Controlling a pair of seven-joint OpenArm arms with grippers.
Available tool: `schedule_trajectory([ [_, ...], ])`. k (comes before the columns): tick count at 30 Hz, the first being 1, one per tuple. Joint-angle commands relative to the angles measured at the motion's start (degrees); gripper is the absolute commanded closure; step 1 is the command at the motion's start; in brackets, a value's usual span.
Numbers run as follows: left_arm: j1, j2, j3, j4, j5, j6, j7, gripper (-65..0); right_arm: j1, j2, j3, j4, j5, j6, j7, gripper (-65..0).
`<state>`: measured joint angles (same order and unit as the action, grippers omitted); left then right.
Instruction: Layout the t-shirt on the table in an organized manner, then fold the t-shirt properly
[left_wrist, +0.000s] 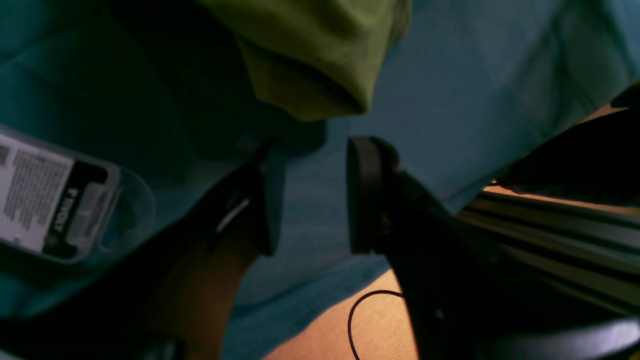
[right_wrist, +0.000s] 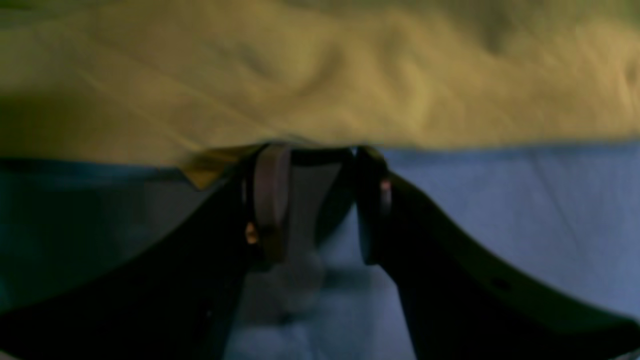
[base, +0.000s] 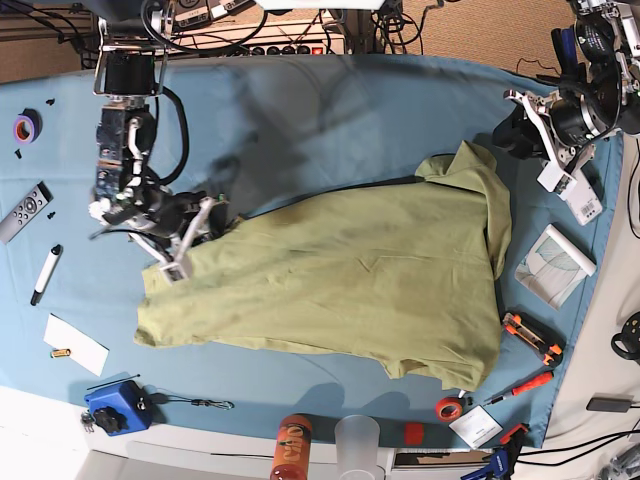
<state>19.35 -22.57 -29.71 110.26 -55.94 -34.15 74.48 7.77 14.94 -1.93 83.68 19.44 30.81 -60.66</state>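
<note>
The olive-green t-shirt (base: 350, 280) lies spread across the middle of the teal table (base: 330, 110), creased, with one part folded up at its far right corner. My right gripper (base: 193, 240) is at the shirt's left edge. In the right wrist view its jaws (right_wrist: 320, 200) stand apart, with the tips still above the shirt's edge (right_wrist: 320, 90). My left gripper (base: 517, 128) hovers just beyond the shirt's far right corner. In the left wrist view it (left_wrist: 315, 195) is open and empty, a little short of the shirt's folded corner (left_wrist: 310, 55).
Along the left edge lie a remote (base: 24, 211), a marker (base: 45, 272) and a purple tape roll (base: 25, 125). A bottle (base: 292, 450) and a cup (base: 358, 440) stand at the front. Screwdrivers (base: 530, 338), a white box (base: 555, 262) and a plastic pack (left_wrist: 55, 200) lie at the right.
</note>
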Motion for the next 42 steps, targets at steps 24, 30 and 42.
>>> schedule_trajectory([
  [24,-0.3,-0.9,-0.5,0.9,-1.0,0.0,-1.7,-21.8,9.9,0.0,-14.5,-0.2,-11.7,-6.3,7.2,0.0],
  [30,-0.3,-0.9,-0.5,0.9,-1.0,0.0,-1.7,-21.8,17.2,0.0,-14.5,-0.2,-11.3,-8.4,7.4,0.0],
  [42,-0.3,-0.9,-0.5,0.9,-1.0,0.0,-2.1,-21.8,20.3,0.0,-14.5,-0.1,-7.1,-8.8,-0.5,0.0],
])
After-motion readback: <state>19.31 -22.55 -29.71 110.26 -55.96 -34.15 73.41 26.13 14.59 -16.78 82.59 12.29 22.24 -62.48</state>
